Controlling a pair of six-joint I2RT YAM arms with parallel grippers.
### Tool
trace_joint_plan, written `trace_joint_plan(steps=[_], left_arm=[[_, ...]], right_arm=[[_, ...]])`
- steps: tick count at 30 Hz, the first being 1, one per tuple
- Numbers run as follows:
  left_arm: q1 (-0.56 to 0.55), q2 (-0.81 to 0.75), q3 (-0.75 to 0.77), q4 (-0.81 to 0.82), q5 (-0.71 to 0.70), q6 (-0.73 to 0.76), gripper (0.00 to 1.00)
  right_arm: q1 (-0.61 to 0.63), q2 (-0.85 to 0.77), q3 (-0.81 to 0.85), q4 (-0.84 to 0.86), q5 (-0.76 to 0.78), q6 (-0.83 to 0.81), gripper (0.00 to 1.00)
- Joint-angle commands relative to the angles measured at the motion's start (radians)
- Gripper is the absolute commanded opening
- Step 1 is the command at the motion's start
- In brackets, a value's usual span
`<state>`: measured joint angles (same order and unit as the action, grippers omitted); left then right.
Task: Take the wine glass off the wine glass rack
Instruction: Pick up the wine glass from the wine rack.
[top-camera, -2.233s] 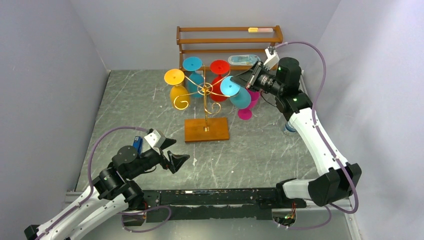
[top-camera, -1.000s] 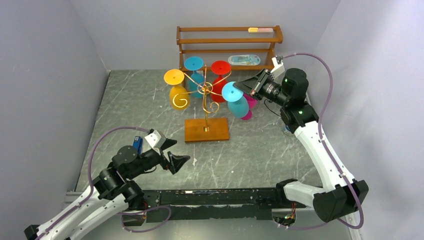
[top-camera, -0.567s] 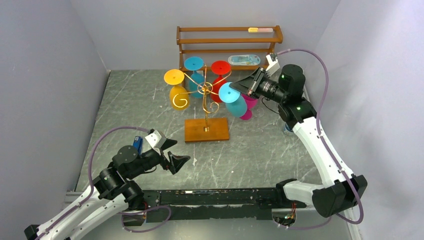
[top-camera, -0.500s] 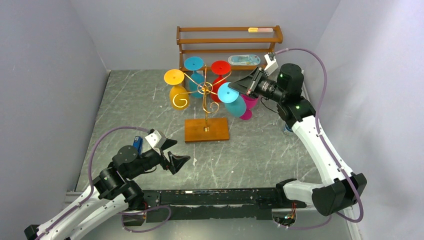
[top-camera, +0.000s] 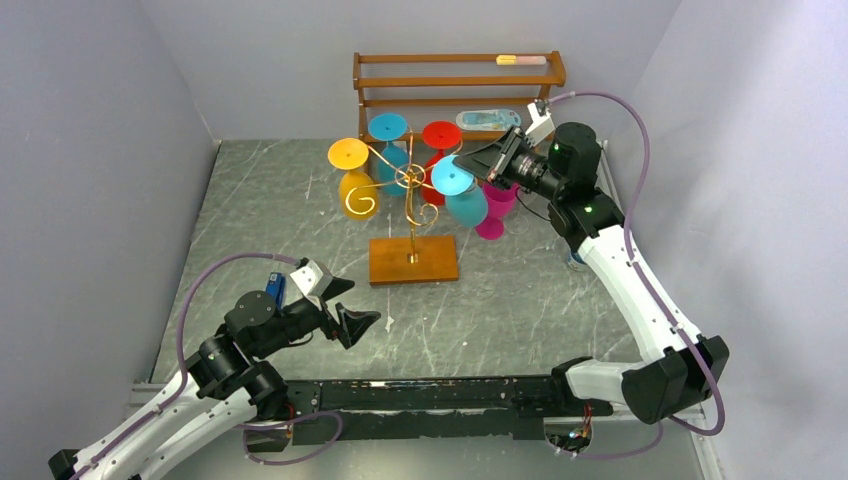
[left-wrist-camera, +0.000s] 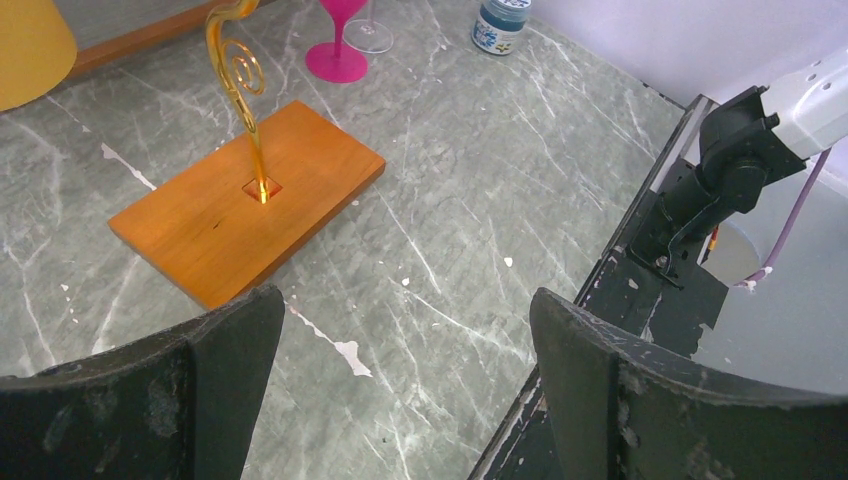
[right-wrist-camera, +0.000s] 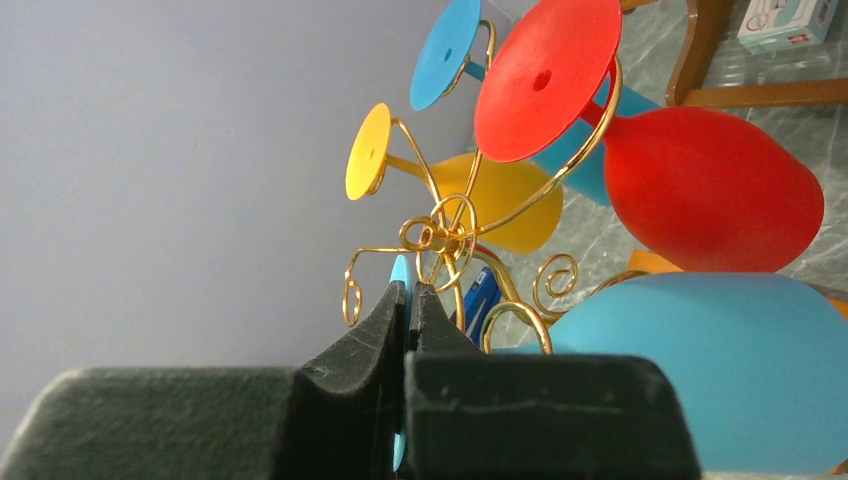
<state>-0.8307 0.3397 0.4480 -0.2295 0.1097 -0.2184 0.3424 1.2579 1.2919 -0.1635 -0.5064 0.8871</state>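
1. My right gripper (top-camera: 465, 162) is pinched on the rim of the blue glass's (top-camera: 462, 195) foot. In the wrist view only a sliver of blue shows between the pressed-together fingers (right-wrist-camera: 350, 360).
2. The blue glass hangs foot-up, bowl-down at the right side of the rack (top-camera: 411, 225), close against the gold scrolls. I can't tell whether its stem is out of the wire arm yet.
3. My left gripper (top-camera: 352, 303) is spread wide and holds nothing. It hangs well above the table at the front left, a short way from the rack's base (left-wrist-camera: 245, 215).
4. First worry is the grip, since I hold only a thin disc edge. I'd expect the bowl's weight to make the glass pivot or slide out if I swing it fast.
5. Second worry is the rack. If the stem is caught in the wire and I pull off-line, the rack could drag or tip. Nothing steadies the base, and the red glass (right-wrist-camera: 710, 190) and yellow glass (top-camera: 352, 185) hang from it too.
6. Third worry is the pink glass (top-camera: 492, 210), which stands just beside the blue bowl. Lowering straight down or out to the right could knock it over.
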Motion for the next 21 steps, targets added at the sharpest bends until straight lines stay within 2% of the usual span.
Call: trace_joint_plan(steps=[1, 7, 10, 21], left_arm=[[0.007, -0.01, 0.009, 0.027, 0.007, 0.015, 0.97], [0.008, -0.008, 0.009, 0.026, 0.008, 0.016, 0.97], [0.007, -0.003, 0.012, 0.025, 0.016, 0.015, 0.97], [0.008, -0.002, 0.011, 0.027, 0.024, 0.018, 0.97]], right_arm=[[0.005, 0.005, -0.011, 0.068, 0.069, 0.052, 0.0], [-0.004, -0.032, -0.071, 0.12, 0.188, 0.132, 0.0], [-0.021, -0.022, -0.039, 0.094, 0.195, 0.13, 0.0], [-0.025, -0.002, -0.05, 0.141, 0.093, 0.176, 0.0]])
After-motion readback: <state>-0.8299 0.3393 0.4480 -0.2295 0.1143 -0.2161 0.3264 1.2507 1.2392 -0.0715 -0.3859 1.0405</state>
